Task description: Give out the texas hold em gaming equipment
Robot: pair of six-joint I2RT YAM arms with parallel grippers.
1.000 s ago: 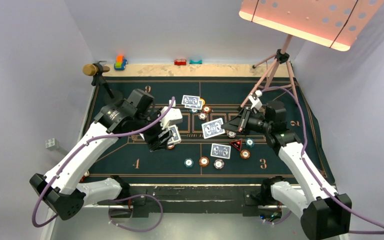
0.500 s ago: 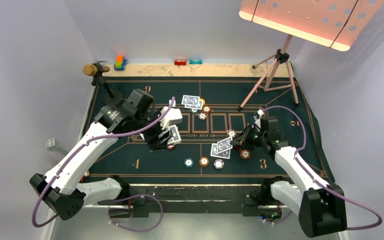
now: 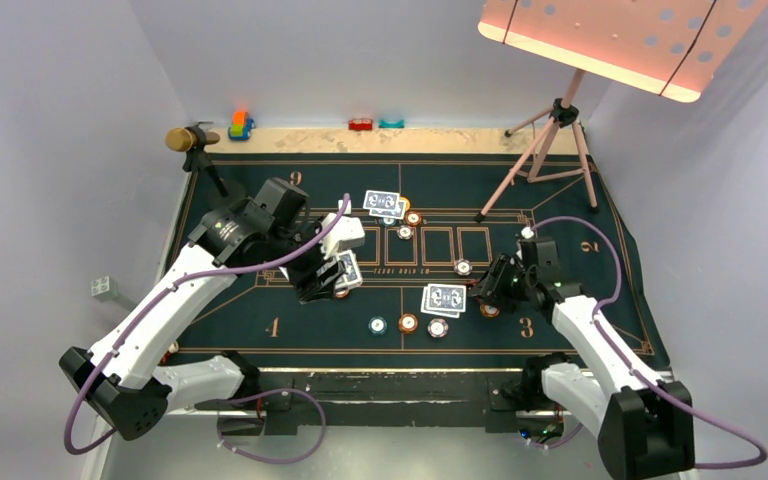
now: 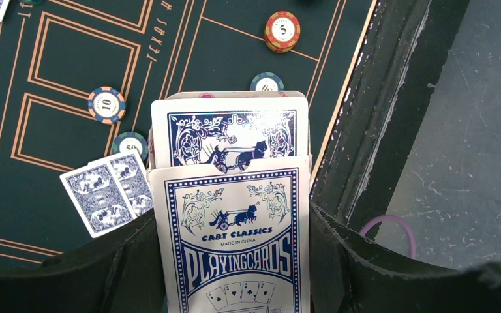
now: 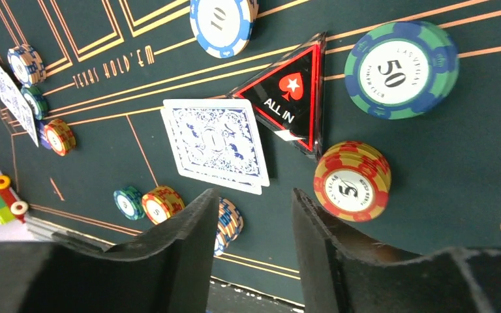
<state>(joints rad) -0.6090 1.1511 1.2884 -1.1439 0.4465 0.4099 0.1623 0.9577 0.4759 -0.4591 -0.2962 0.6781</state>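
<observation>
Cards [image 3: 444, 298] lie paired as one player's hand, nine o'clock from the parted right gripper [image 5: 253, 202]; left gripper [image 4: 233, 218] clenches the deck [image 4: 235, 261].

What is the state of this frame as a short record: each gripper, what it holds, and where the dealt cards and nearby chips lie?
left gripper: shut on blue-and-white playing-card pack, over green felt mat
right gripper: open, empty, low over the mat
near pair: two blue-backed playing cards, overlapping, face down, next to red-black triangular ALL IN marker
far pair: two more blue-backed cards at the mat's far middle
chips by marker: red-yellow 5 chip, green-blue 50 chip
</observation>
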